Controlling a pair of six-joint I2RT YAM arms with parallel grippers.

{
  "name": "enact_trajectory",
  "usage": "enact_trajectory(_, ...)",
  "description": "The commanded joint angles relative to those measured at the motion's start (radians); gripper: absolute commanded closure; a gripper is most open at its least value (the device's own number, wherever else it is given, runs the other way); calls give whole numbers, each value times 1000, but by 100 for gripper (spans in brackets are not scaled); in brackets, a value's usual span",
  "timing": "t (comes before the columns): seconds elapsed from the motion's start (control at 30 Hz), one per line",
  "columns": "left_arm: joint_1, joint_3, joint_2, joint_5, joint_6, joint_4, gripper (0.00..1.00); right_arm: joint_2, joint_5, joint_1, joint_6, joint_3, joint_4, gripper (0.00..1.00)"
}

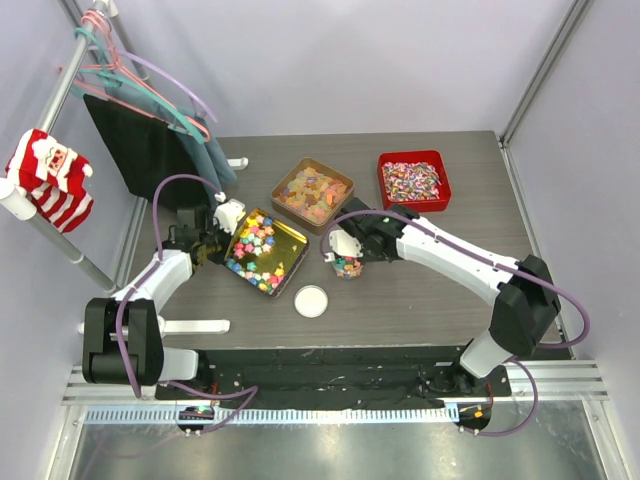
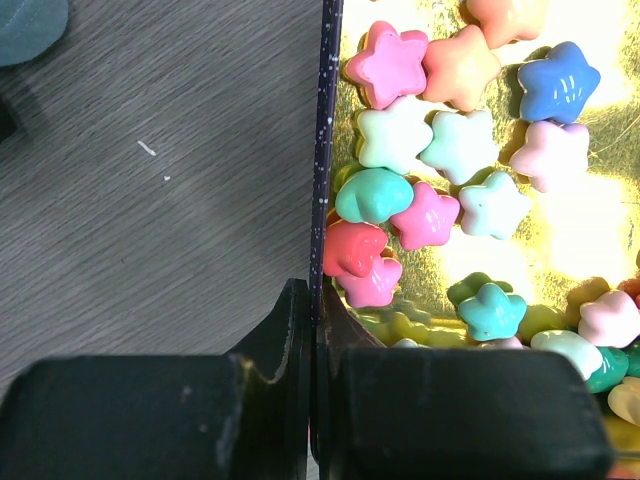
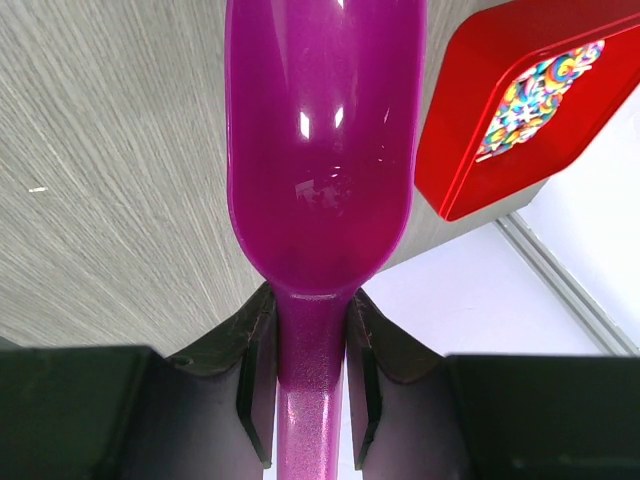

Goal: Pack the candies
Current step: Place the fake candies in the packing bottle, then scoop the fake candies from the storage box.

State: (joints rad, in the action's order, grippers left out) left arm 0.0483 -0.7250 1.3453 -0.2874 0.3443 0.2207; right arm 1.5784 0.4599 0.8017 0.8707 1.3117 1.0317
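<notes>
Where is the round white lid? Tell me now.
In the top view, the round white lid lies flat on the table, about midway across, just below the near corner of the gold tray and lower-left of the small jar.

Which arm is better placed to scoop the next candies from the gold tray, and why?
Right, probably. The right claw grips the purple scoop; the left claw is pinching the rim of the gold tray, steadying the candies inside.

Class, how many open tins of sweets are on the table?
3: a gold tin left of centre; a brown tin just behind it; a red tin at the far right. None appears hidden.
</notes>
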Motion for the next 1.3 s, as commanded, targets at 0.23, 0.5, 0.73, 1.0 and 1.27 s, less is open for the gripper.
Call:
enact_trajectory(0.23,2,-14,-29,-78,-19,-84,100,-103,-43,7,-47,40,-211,99)
enact_trajectory(0.5,-5,7,-84,-148,-16,-86,100,12,-6,13,-107,40,-344,99)
enact_trajectory(0.73,-14,25,-106,-160,-22,-113,100,49,-3,65,-104,23,-364,99)
enact_trajectory(1.0,-15,25,-104,-164,-24,-113,100,71,-39,113,-116,40,-352,99)
enact_trajectory(1.27,-15,25,-100,-168,-24,-115,100,75,-30,128,-121,14,-343,99)
